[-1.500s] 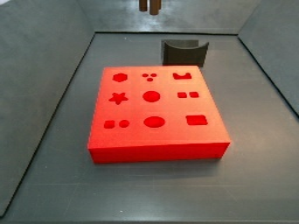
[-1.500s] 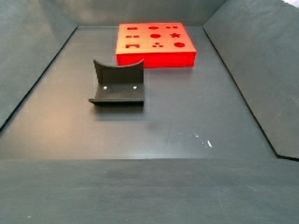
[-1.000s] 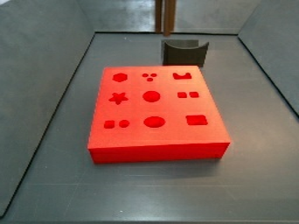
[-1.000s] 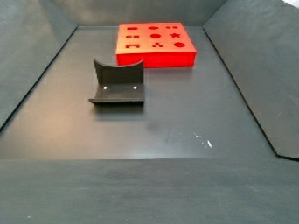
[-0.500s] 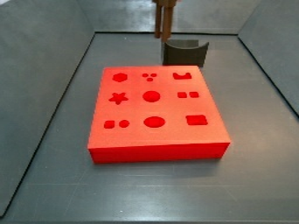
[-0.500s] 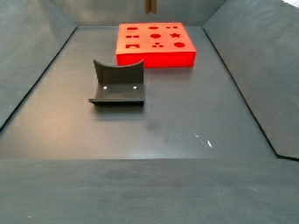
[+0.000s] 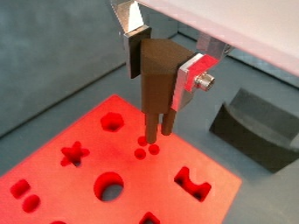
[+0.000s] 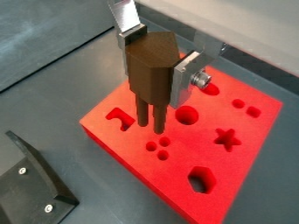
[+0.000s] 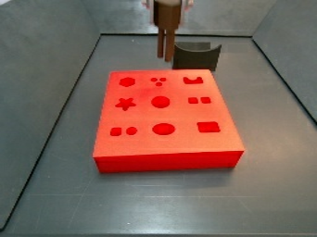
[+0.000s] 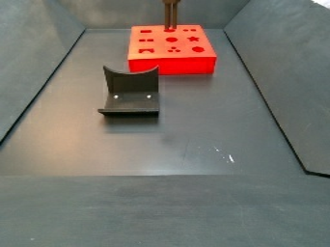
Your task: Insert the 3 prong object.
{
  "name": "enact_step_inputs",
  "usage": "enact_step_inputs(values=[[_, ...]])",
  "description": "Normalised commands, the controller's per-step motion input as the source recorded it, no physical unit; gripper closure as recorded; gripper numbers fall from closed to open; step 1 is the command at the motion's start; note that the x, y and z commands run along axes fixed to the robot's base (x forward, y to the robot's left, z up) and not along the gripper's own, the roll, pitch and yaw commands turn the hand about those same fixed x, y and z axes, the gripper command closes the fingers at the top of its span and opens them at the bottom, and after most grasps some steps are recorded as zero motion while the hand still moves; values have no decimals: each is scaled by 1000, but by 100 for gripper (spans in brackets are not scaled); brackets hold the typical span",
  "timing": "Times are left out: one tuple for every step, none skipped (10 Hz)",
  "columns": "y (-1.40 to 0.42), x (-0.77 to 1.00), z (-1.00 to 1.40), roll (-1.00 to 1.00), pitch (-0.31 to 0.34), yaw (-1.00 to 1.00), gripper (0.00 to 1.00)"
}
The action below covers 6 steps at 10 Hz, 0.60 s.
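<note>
we hold the 3 prong object (image 7: 158,83) upright between our fingers (image 7: 193,74), the silver plates pressed against its dark-brown body on two sides, so the gripper (image 8: 156,74) is closed on the piece. in both wrist views its thin prongs point straight down toward the red block (image 8: 251,144), and they hang above the surface, not yet in any hole. in a side view the piece (image 9: 166,35) shows as a slim brown bar over the far edge of the red block (image 9: 168,157), with the fixture (image 9: 196,54) just behind it on the counter (image 9: 56,194). from the opposite side the piece (image 10: 169,12) is only a small sliver above the red block (image 10: 172,60), and the fixture (image 10: 130,93) stands well apart from the block, nearer that camera.

as we judge it, the pickup is done and the carry to the block is nearly done. what is left is the fine part. in a wrist view a cluster of three small round holes (image 7: 145,150) lies just below the prong tips, and this looks like the matching socket; the same cluster (image 8: 158,144) appears beside the tips in the second wrist picture. we cannot tell whether the prongs sit exactly over those holes or slightly off. we think we need a small sideways correction, perhaps a check of the rotation, then a straight descent until the prongs seat, and finally release.
</note>
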Motion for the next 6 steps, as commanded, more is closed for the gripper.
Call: enact_step_inputs(values=[[31,0,-583,7,-214,-60,100],[74,-103,-466,26,-156,-3,100],[100,-160,-300,0,-136,0,100],[29,-66,-260,0,-140,0,100],[0,0,-211,26,-131,0,100],[-166,0,-157,207,-96,-11,100]])
